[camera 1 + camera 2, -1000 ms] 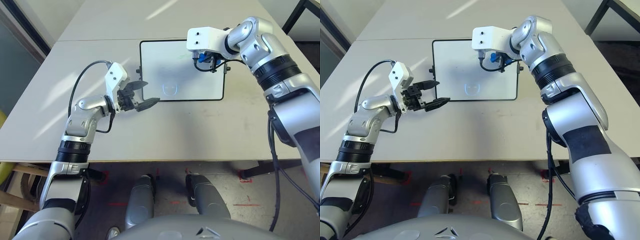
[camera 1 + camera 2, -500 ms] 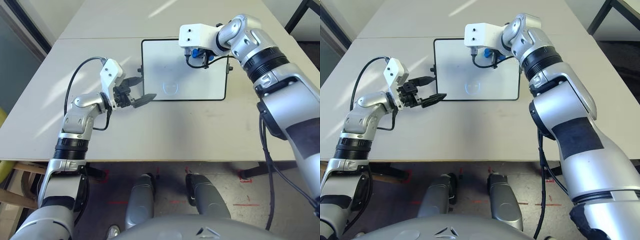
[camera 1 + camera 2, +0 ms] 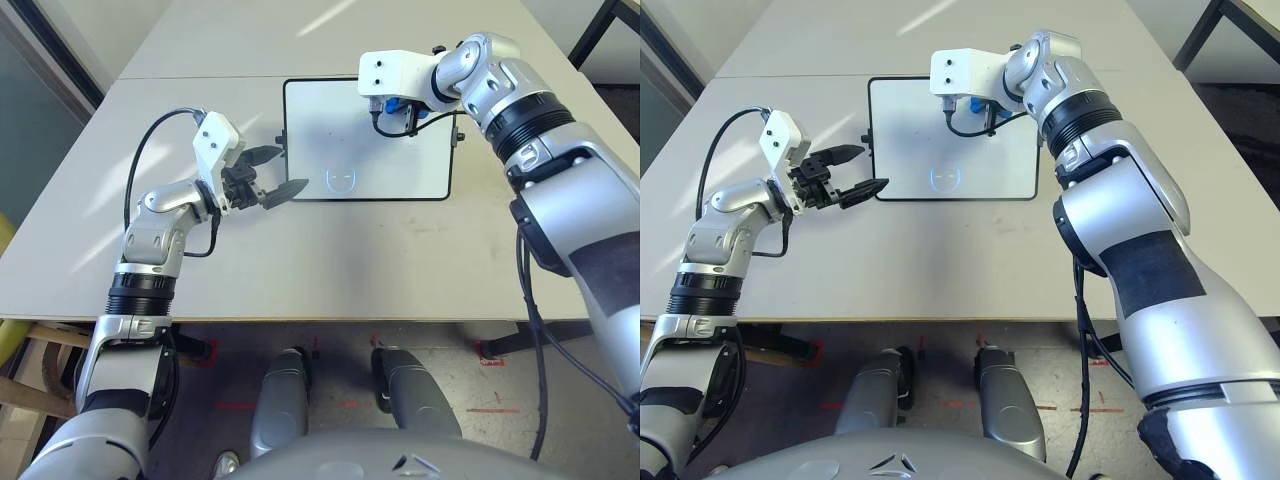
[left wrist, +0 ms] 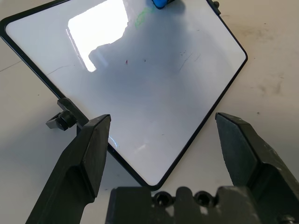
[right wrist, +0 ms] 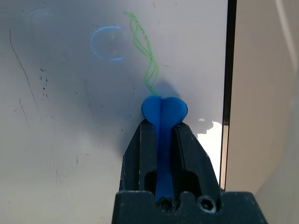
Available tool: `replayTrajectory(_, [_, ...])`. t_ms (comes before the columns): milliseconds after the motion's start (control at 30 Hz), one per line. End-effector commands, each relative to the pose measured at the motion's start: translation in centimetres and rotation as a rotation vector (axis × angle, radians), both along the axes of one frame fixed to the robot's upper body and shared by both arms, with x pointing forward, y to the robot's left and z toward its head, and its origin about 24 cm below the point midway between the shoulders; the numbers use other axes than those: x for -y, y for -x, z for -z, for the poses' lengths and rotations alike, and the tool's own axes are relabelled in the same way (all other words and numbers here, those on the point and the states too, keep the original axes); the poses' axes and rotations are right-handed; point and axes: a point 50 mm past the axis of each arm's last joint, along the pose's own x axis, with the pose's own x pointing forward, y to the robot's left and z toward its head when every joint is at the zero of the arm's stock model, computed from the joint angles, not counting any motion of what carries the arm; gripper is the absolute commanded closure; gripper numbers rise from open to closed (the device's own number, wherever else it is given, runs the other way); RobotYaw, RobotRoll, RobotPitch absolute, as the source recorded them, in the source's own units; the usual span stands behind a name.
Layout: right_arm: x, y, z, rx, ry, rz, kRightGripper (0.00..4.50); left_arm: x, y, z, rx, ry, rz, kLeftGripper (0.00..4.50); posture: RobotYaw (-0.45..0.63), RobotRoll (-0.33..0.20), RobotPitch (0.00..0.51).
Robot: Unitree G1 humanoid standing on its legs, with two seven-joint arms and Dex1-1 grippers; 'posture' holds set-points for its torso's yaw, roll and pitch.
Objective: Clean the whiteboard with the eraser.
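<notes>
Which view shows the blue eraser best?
The right wrist view: the eraser fills the space between the pincer's fingers, its rounded end plain. Both eye views show small blue bits under the arm; the left wrist view, one blue edge.

Whiteboard [image 3: 330, 165]: white, thin black frame, rounded corners; flat before me; in my right wrist view, green scribble, thin dark strokes and specks.

Eraser [image 5: 164, 112]: bright blue, bone-shaped, pinched in the middle; gripped by me, over my board's far right part.
</notes>
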Motion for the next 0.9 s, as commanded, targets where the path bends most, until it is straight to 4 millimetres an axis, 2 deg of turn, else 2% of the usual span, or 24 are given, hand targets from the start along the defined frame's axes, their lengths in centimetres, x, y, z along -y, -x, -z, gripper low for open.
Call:
replayTrajectory(33, [-0.3,-0.1,0.7,-0.006,0.004,0.013,4.29,-0.1,0.0,0.0,0.002,-0.018,-0.005,0.00,-0.10,0.000,0.138])
replayTrajectory(900, [-4.7,0.4,1.4,-0.012,-0.059,-0.070,4.29,-0.2,0.5,0.2,-0.005,-0.011,-0.016,0.00,-0.08,0.000,0.142])
